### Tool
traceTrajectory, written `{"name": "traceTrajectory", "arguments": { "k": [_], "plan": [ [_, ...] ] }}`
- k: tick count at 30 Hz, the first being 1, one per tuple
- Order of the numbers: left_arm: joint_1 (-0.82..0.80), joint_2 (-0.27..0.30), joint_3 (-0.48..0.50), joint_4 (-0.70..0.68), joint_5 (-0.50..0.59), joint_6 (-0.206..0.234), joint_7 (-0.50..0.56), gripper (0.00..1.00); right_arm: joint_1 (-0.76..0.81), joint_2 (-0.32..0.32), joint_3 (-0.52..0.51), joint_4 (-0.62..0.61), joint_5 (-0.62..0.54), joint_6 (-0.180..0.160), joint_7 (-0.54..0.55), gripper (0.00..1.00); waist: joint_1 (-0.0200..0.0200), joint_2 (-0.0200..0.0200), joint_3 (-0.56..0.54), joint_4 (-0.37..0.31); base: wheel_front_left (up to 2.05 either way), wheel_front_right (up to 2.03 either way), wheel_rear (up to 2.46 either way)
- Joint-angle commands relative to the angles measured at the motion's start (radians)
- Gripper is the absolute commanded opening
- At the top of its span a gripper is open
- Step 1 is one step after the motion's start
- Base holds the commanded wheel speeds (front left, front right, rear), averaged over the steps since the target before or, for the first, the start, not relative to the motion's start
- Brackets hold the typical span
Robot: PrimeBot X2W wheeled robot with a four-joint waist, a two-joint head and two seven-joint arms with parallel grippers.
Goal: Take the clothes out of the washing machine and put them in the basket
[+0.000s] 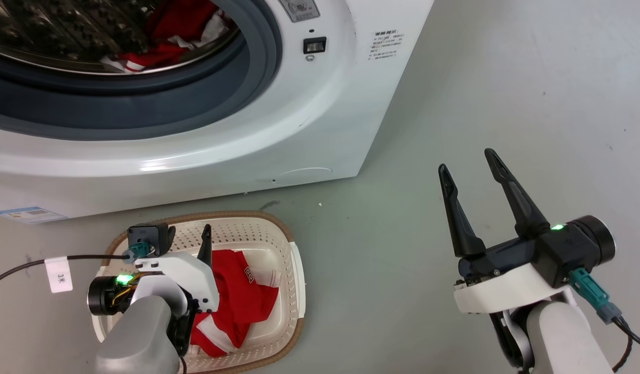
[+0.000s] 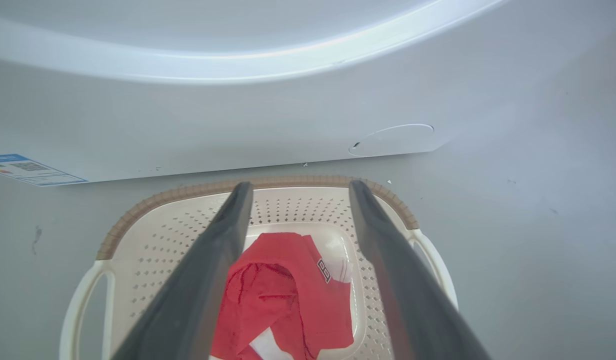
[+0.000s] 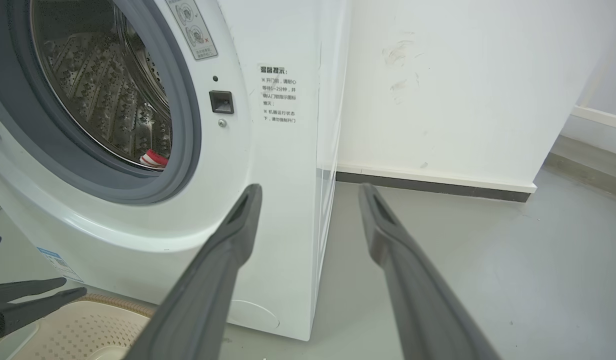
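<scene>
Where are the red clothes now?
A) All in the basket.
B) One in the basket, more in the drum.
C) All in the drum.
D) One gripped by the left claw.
B: one red garment lies in the basket, and more red clothes sit inside the washing machine drum.

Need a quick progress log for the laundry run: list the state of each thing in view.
Washer: porthole open, red clothes inside the drum.
Drum clothes: heaped low in the drum, not gripped.
Basket: upright on the floor before the washer, one garment in it.
Basket garment: crumpled on the basket floor, not gripped.
Left gripper: open, empty, over the basket.
Right gripper: open, empty, over the floor.
</scene>
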Motion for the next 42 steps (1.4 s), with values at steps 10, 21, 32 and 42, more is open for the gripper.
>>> {"name": "traceTrajectory", "arguments": {
  "k": [10, 21, 32, 42],
  "plan": [
    [0.163, 0.021, 0.165, -0.454, 0.147, 0.082, -0.005, 1.00, 0.037, 0.001, -0.016, -0.020, -0.010, -0.001, 0.019, 1.00, 0.0001, -0.0001, -0.055, 0.031, 0.00, 0.00, 0.00],
    [0.050, 0.081, 0.241, -0.498, 0.194, 0.000, 0.019, 1.00, 0.049, 0.001, 0.005, -0.016, 0.014, -0.001, 0.018, 1.00, 0.0001, -0.0001, -0.066, -0.009, 0.00, 0.00, 0.00],
    [-0.222, 0.220, 0.217, -0.239, 0.180, -0.082, 0.297, 1.00, 0.025, 0.002, 0.026, 0.004, 0.066, -0.001, 0.003, 1.00, 0.0001, -0.0001, -0.010, -0.119, 0.00, 0.00, 0.00],
    [-0.426, 0.349, 0.169, -0.115, 0.198, -0.108, 0.587, 1.00, -0.012, 0.002, 0.058, 0.001, 0.130, -0.001, -0.003, 1.00, 0.0001, -0.0001, 0.099, -0.219, 0.00, 0.00, 0.00]
  ]
}}
